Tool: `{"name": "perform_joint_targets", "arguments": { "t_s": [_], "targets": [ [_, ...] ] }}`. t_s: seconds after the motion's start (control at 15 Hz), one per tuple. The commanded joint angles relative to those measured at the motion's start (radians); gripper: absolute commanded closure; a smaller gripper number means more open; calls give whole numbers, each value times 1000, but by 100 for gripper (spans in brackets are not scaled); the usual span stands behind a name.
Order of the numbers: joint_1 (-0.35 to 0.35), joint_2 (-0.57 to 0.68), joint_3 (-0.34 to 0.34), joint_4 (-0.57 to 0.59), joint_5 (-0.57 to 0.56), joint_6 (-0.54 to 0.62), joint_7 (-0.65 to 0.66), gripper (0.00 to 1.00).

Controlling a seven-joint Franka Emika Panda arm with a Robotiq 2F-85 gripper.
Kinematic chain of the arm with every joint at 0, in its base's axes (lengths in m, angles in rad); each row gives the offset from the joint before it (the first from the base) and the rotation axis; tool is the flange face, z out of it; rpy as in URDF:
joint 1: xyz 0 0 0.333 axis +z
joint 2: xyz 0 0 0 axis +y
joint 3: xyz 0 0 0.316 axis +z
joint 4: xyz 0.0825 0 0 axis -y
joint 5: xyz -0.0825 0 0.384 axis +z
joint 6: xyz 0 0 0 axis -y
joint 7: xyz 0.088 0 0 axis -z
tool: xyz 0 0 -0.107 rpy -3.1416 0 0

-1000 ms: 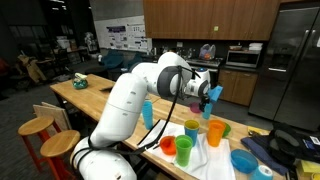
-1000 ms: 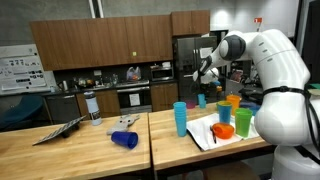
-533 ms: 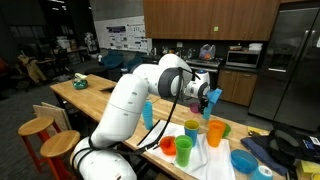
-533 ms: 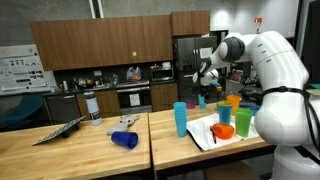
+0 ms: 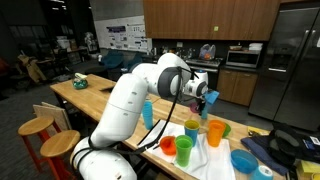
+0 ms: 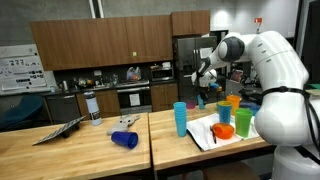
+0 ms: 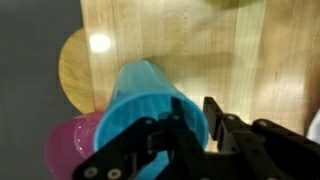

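The pincer (image 7: pixel 198 122) is closing on the rim of the light-blue plastic cup (image 7: pixel 150 100), which stands on the wooden surface (image 7: pixel 235 60). The cup's long axis runs straight from the pincer down toward the surface, and a pink round vessel (image 7: pixel 68 152) sits just left of it.

In an exterior view, a white cloth (image 5: pixel 212 165) at lower centre is ringed by an orange cup (image 5: pixel 216 132), a yellow-green cup (image 5: pixel 192 128), a green cup (image 5: pixel 184 151) and a red-orange cup (image 5: pixel 168 146), with a blue bowl (image 5: pixel 244 160) to their right and two wooden stools (image 5: pixel 38 126) at lower left. In an exterior view, a wooden table (image 6: pixel 60 155) fills the lower frame, bearing an upright blue cup (image 6: pixel 180 118) near centre, a tipped blue cup (image 6: pixel 124 139) to its left and a bottle (image 6: pixel 91 103) farther left, under dark wood cabinets (image 6: pixel 100 40).
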Motion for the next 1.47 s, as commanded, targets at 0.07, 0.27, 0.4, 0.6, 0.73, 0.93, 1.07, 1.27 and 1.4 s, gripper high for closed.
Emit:
{"name": "perform_joint_targets", "arguments": {
  "t_s": [0.07, 0.27, 0.4, 0.6, 0.73, 0.93, 1.07, 1.27, 1.4],
  "targets": [
    [-10, -54, 11, -36, -10, -32, 4, 100],
    [-1, -101, -5, -66, -21, -26, 36, 99],
    [11, -161, -15, -105, -25, -27, 84, 99],
    [0, -283, 6, -180, 13, -67, 105, 99],
    [-12, -381, 23, -238, 60, -96, 71, 99],
    [-1, -531, 28, -322, 153, -145, 46, 99],
    [21, -639, 19, -379, 208, -166, 26, 99],
    [54, -608, -9, -327, 193, -175, 39, 96],
    [65, -669, -15, -362, 194, -186, 40, 96]
  ]
}}
